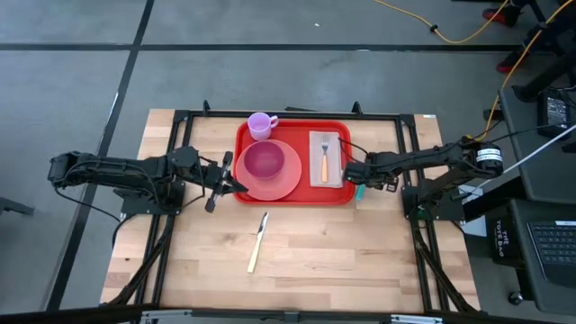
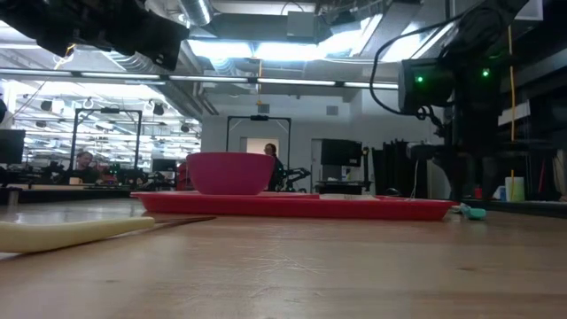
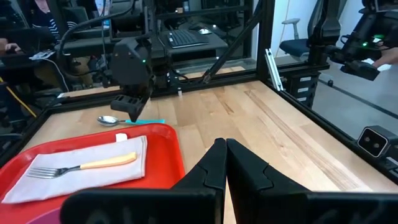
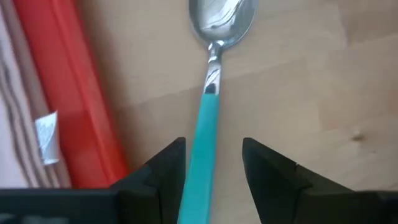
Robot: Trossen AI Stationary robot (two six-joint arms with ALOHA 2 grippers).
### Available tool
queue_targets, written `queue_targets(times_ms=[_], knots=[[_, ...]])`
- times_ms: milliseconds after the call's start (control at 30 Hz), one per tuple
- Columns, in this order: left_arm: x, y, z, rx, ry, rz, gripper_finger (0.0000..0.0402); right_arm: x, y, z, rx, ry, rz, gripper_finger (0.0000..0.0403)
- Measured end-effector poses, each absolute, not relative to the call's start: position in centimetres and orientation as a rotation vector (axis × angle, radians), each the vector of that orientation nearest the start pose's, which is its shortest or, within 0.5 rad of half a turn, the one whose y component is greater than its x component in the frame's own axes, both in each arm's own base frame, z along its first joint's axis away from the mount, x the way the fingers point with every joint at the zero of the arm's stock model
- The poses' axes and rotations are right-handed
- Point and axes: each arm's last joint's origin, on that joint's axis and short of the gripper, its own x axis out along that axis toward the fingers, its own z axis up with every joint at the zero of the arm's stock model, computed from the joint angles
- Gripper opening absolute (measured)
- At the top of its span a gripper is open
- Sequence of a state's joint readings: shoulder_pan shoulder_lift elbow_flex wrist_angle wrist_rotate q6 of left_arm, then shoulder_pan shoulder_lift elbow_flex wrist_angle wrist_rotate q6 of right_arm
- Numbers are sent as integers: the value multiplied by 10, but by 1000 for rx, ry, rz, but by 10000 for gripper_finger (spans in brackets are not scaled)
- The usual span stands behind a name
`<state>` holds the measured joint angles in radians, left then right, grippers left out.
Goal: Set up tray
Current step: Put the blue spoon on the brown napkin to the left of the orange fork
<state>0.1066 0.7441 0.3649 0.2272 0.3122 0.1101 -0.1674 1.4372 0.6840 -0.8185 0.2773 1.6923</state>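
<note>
The red tray lies at the table's far middle. It carries a pink plate with a magenta bowl, a lilac cup and a pale napkin with a yellow-handled fork. A teal-handled spoon lies flat on the wood just right of the tray. My right gripper is open above it, with one finger on either side of the handle and not touching it. My left gripper is shut and hovers at the tray's left edge, holding nothing.
A knife with a pale handle lies on the wood nearer than the tray. It also shows close to the low camera as the pale handle. A black frame rims the table. Bare wood lies near and to both sides.
</note>
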Motion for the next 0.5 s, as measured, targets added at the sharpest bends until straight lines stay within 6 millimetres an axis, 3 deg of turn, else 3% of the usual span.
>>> queue_targets(times_ms=[500], knots=[[170, 9, 233, 78, 138, -212, 4, 199, -50, 145, 1187, 875, -1530, 163]])
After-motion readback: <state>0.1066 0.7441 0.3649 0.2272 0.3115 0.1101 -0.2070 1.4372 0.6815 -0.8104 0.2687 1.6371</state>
